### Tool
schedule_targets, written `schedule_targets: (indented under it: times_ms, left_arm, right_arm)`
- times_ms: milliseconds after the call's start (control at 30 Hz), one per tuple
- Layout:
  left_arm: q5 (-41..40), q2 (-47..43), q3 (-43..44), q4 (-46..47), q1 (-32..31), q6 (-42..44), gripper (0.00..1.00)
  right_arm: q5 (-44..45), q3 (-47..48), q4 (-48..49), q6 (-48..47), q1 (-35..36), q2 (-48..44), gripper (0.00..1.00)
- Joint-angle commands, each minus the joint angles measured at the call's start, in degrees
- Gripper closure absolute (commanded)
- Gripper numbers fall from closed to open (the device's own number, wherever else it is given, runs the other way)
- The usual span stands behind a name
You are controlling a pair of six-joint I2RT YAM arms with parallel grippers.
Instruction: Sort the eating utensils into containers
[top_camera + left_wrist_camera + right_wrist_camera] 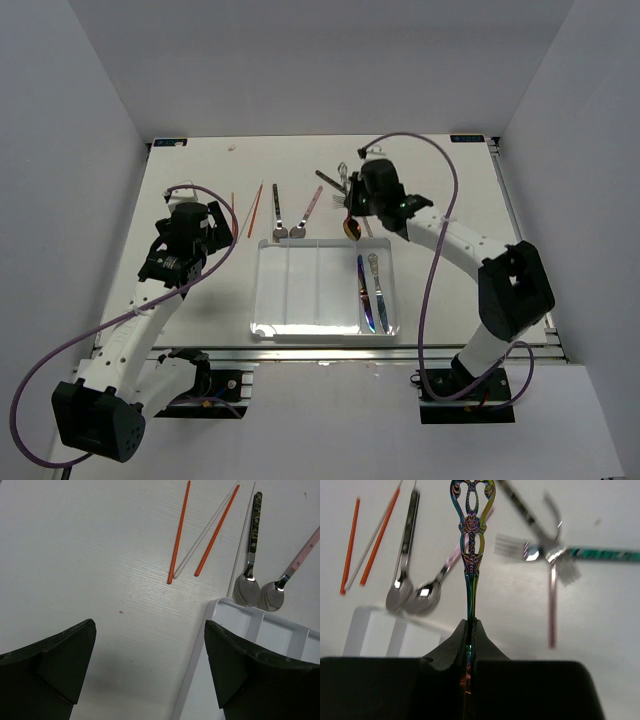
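Two knives [365, 295] lie side by side in the rightmost compartment of the tray [300, 285], which sits at the near edge of the tabletop [200, 170]. Its other three compartments show nothing in them.

Just beside the tray's far-left corner the left fingers [60, 665] hover spread as wide as they go. They hold nothing, and the tabletop below them is bare. Beyond the tray's far-right corner the right fingers [462, 640] are pinched fully together on an iridescent handle [472, 540], which points away from the wrist. The top view hints at a rounded bowl below the grip, so I take the piece for a spoon.

By that reading the pick is made and the carry to a compartment comes next. It calls for clearing the far rim, turning the piece lengthwise with the dividers, and lowering it between them.

Two spoons [247, 590] rest with their bowls touching the far rim, so a low pass could knock them. Farther out, four chopsticks [178, 535] lie near each other, and a blurred heap of forks [540, 550] sits just right of the held handle. Open room lies left of the tray and across the far tabletop.
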Motion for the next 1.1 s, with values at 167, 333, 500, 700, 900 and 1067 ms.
schedule_targets:
  times_ms: [167,333,500,700,900,1067]
  left_arm:
    - [-0.31,-0.62,-0.06,0.31,0.29,0.39,0.02]
    - [0.22,-0.88,-0.06,0.40,0.29,0.39,0.02]
    - [0.30,-1.23,-0.24,0.57,0.29,0.39,0.02]
    - [0.74,-0.88,-0.15,0.57,0.29,0.39,0.02]
    - [0.83,-0.79,-0.24,0.57,0.29,0.39,0.02]
    - [0.57,-0.79,-0.15,0.57,0.29,0.39,0.02]
  right_arm:
    - [7.89,-21.20,12.72,13.73,11.75,-11.09,1.00]
    - [9.04,-24.28,13.25,13.74,14.66,-10.40,1.00]
    - [10.78,-25.69,12.81,15.49,18.08,-10.13,1.00]
    - [12.55,-26.83,12.37,16.64,19.85,-8.81,1.00]
    - [12.38,-27.27,12.28,15.50,19.85,-8.02,1.00]
    - [11.67,-27.45,12.20,15.06,20.03,-7.14,0.94]
